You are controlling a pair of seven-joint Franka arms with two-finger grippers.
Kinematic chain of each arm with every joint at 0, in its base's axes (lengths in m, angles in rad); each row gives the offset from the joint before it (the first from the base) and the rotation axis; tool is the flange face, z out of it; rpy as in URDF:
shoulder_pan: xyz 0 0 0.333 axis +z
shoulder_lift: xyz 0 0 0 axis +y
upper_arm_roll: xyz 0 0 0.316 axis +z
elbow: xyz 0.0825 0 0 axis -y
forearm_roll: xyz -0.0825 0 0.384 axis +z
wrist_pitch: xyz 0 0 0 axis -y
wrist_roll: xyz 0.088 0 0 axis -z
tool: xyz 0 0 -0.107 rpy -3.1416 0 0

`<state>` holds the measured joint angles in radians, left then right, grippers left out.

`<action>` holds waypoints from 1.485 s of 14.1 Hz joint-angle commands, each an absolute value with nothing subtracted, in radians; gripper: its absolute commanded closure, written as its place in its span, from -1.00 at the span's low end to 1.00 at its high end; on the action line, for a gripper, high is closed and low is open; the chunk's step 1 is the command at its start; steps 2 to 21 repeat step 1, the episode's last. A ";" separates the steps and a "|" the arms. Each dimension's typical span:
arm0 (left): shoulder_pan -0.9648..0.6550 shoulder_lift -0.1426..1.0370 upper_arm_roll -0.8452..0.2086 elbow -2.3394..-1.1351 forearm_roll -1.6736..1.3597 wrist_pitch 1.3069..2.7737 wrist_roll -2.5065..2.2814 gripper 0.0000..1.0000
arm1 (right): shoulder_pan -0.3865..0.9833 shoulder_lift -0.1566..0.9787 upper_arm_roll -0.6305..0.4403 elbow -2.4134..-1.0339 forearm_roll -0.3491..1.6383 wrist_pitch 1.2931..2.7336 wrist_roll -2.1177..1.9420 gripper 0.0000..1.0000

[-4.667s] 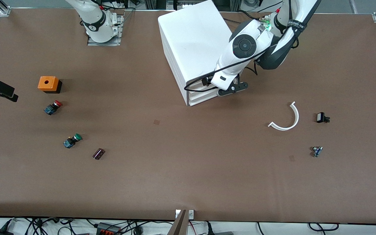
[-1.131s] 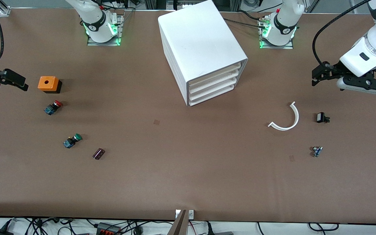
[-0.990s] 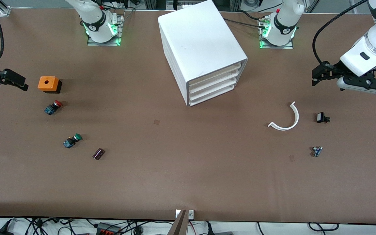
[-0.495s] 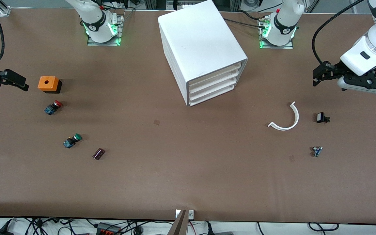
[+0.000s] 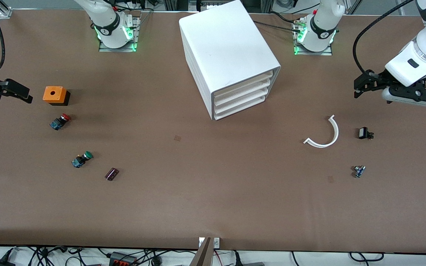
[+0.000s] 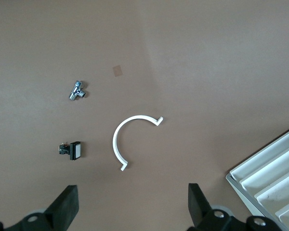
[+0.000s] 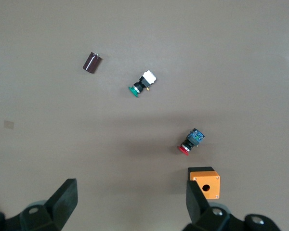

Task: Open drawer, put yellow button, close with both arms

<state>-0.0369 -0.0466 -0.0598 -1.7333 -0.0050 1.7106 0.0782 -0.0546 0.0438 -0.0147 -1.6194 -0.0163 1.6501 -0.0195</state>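
The white cabinet (image 5: 224, 48) stands mid-table near the robots' bases. Its uppermost drawer (image 5: 244, 84) sits flush with the three below it; the drawer fronts also show in the left wrist view (image 6: 269, 178). The yellow button is not in view in any frame. My left gripper (image 5: 358, 87) hangs open and empty above the table toward the left arm's end, its fingers wide apart in the left wrist view (image 6: 132, 209). My right gripper (image 5: 20, 94) hangs open and empty beside the orange box, as the right wrist view (image 7: 130, 204) shows.
Toward the right arm's end lie an orange box (image 5: 54, 95), a red-capped button (image 5: 60, 121), a green-capped button (image 5: 81, 159) and a dark cylinder (image 5: 111, 174). Toward the left arm's end lie a white curved strip (image 5: 325, 133), a small black switch (image 5: 364, 133) and a small metal part (image 5: 359, 171).
The left arm has left the cabinet's drawer fronts and now hangs toward its own end of the table. The right gripper has come slightly inward. Nothing has moved in the last second.
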 commanded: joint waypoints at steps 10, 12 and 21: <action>-0.038 -0.034 -0.063 -1.704 0.015 1.686 0.066 -1.00 | -0.066 0.029 -0.009 -1.635 -0.021 1.657 -0.040 -1.00; -0.038 -0.034 -0.063 -1.704 0.015 1.686 0.066 -1.00 | -0.066 0.029 -0.009 -1.635 -0.021 1.657 -0.040 -1.00; -0.038 -0.034 -0.063 -1.704 0.015 1.686 0.066 -1.00 | -0.066 0.029 -0.009 -1.635 -0.021 1.657 -0.040 -1.00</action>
